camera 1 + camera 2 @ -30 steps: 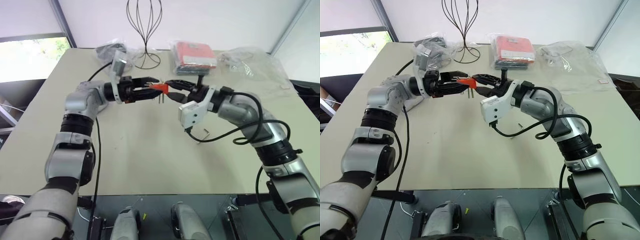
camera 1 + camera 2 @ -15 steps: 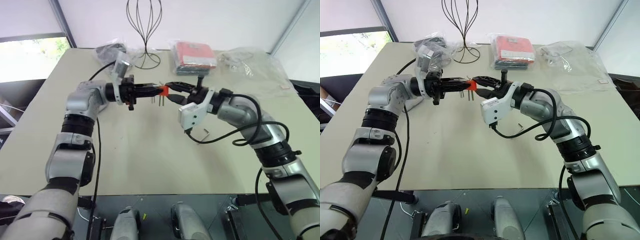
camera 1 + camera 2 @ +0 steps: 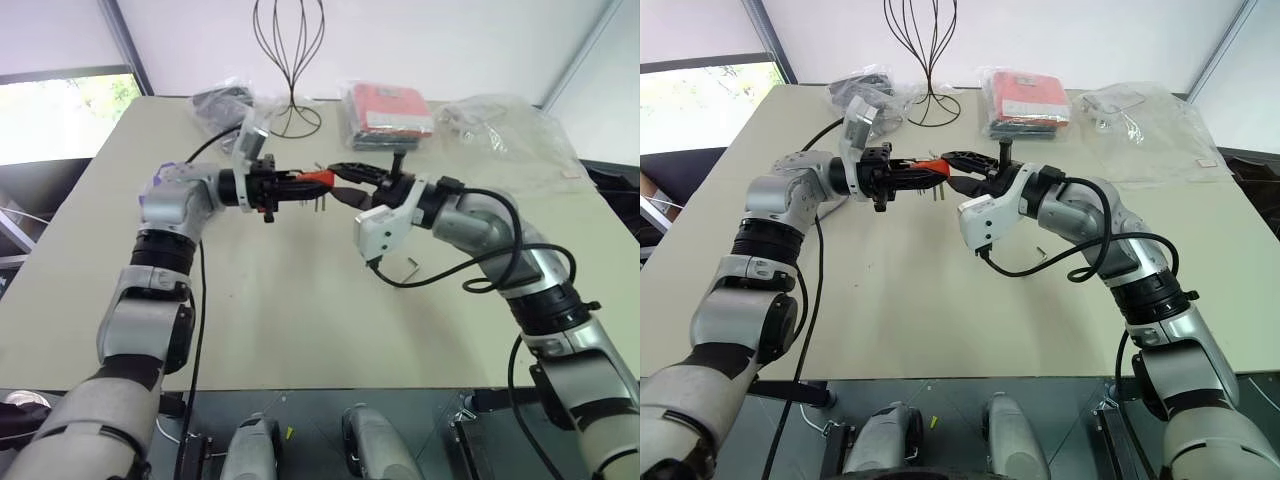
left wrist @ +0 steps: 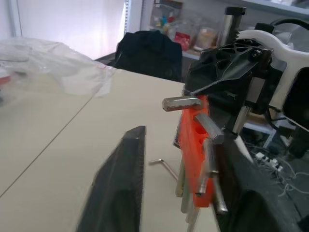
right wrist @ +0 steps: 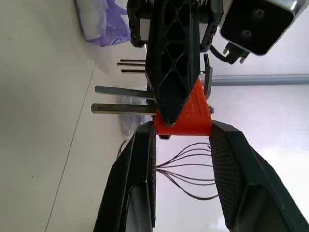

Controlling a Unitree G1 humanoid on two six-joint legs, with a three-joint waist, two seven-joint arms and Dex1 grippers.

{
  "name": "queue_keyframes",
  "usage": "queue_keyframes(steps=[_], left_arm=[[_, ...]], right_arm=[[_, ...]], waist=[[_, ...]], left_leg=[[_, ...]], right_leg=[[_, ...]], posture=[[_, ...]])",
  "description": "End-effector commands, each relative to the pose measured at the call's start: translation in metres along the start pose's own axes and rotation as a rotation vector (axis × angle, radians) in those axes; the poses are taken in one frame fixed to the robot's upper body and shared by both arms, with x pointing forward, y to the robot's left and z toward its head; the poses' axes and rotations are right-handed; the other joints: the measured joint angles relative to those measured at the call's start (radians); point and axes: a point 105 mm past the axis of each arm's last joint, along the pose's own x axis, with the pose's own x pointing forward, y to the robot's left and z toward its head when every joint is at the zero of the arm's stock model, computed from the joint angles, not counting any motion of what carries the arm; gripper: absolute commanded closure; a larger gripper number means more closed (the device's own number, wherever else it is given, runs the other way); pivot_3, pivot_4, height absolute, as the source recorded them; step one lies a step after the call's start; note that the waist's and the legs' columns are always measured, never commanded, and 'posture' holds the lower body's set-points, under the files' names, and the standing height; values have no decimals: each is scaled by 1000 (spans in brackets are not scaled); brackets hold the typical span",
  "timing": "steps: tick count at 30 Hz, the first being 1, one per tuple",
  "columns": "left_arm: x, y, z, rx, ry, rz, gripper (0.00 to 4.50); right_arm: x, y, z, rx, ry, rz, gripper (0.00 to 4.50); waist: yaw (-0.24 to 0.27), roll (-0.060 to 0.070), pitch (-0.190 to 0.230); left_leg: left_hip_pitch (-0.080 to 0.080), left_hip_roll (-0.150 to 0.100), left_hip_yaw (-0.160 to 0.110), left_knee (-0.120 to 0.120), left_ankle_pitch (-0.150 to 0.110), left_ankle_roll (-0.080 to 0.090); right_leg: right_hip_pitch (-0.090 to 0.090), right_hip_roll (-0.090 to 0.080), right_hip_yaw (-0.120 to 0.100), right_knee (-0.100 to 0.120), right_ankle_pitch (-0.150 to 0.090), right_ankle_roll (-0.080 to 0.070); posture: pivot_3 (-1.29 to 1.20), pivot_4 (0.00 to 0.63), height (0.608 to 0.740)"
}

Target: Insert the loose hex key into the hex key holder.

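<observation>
The orange-red hex key holder (image 3: 318,179) hangs above the table's middle, its short grey keys pointing down. My left gripper (image 3: 303,183) reaches in level from the left and is closing on it. From the other side my right gripper (image 3: 336,182) is shut on the same block, its fingers (image 5: 137,179) on either side of the orange end (image 5: 186,113). The loose hex key (image 3: 410,266), a thin grey L, lies flat on the table under my right forearm. It is apart from both grippers and also lies in front of the holder (image 4: 193,145) as the hex key (image 4: 164,165).
A black wire stand (image 3: 290,60) rises at the table's far edge. A red packet in clear plastic (image 3: 385,110) lies right of it. Crumpled clear bags (image 3: 495,125) sit at the far right and a dark bagged item (image 3: 215,100) at the far left. Cables trail from both wrists.
My left gripper's fingers, open around the holder a second ago, are closing on it. The right gripper has kept still with the holder in it.
</observation>
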Motion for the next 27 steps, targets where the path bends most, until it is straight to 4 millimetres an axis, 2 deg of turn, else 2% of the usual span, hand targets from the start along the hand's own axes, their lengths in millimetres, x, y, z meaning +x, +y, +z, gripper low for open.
queue_keyframes(steps=[1, 9, 13, 14, 15, 16, 19, 21, 23, 25, 26, 27], left_arm=[[-4, 2, 10, 39, -23, 21, 4482], [-3, 0, 12, 42, -32, 16, 4482], [-4, 0, 15, 46, -40, 20, 4500], [-4, -1, 16, 47, -40, 21, 4500], [-5, -1, 15, 48, -38, 21, 4500], [-6, -2, 15, 48, -37, 20, 4500], [-10, -4, 13, 56, -25, 27, 4500], [-14, -5, 12, 83, -8, 47, 4500], [-17, -7, 7, 131, 31, 64, 4500], [-23, -12, 0, 173, 62, 73, 4500], [-23, -15, -3, 186, 71, 73, 4500], [-22, -17, -5, 194, 74, 73, 4500]], right_arm=[[-1, -8, 11, -30, -41, -25, 3500], [-3, -3, 12, -17, -58, 2, 3500], [-5, -1, 11, -5, -57, 15, 1562], [-6, 0, 10, -9, -53, 23, 924], [-7, 2, 7, -18, -37, 36, 589], [-9, 5, 3, -27, -11, 52, 40], [-20, 22, -13, -3, 79, 160, 40], [-30, 30, -23, 83, 160, 218, 40], [-36, 25, -26, 245, 230, 208, 40], [-30, 6, -25, 782, 324, 80, 40], [-30, 4, -23, 1009, 354, 48, 40], [-30, 3, -20, 1145, 376, 37, 40]], waist=[[-1, 0, 0], [0, 0, 0], [0, 0, 0], [0, 0, 0], [0, 0, 0], [0, 0, 0], [0, 0, 0], [0, 0, 0], [1, 0, 0], [-7, 0, 0], [-14, 0, 0], [-16, 1, 0]], left_leg=[[0, 0, 0, 0, 0, 0], [0, 0, 0, 0, 0, 0], [0, 0, 0, 0, 0, 0], [0, 0, 0, 0, 0, 0], [0, 0, 0, 0, 0, 0], [0, 0, 0, 0, 0, 0], [0, 0, 0, 0, 0, 0], [0, 0, 0, 0, 0, 0], [0, 0, 0, 0, 0, 0], [0, 0, 0, 0, 0, 0], [1, 1, 0, 0, 0, 0], [1, 2, -1, 0, 0, 0]], right_leg=[[0, 0, 0, 0, 0, 0], [0, 0, 0, 0, 0, 0], [0, 0, 0, 0, 0, 0], [0, 0, 0, 0, 0, 0], [0, 0, 0, 0, 0, 0], [0, 0, 0, 0, 0, 0], [0, 0, 0, 0, 0, 0], [0, 0, 0, 0, 0, 0], [0, 0, 0, 0, 0, 0], [0, 0, 0, 0, 0, 0], [-1, 1, 1, 1, 0, 0], [-1, 1, 2, 3, 1, 2]], posture=[[0, 150, 739], [0, 150, 739], [0, 150, 739], [0, 150, 739], [0, 150, 739], [0, 150, 739], [0, 150, 739], [0, 150, 739], [0, 150, 739], [0, 150, 739], [0, 150, 739], [0, 150, 739]])
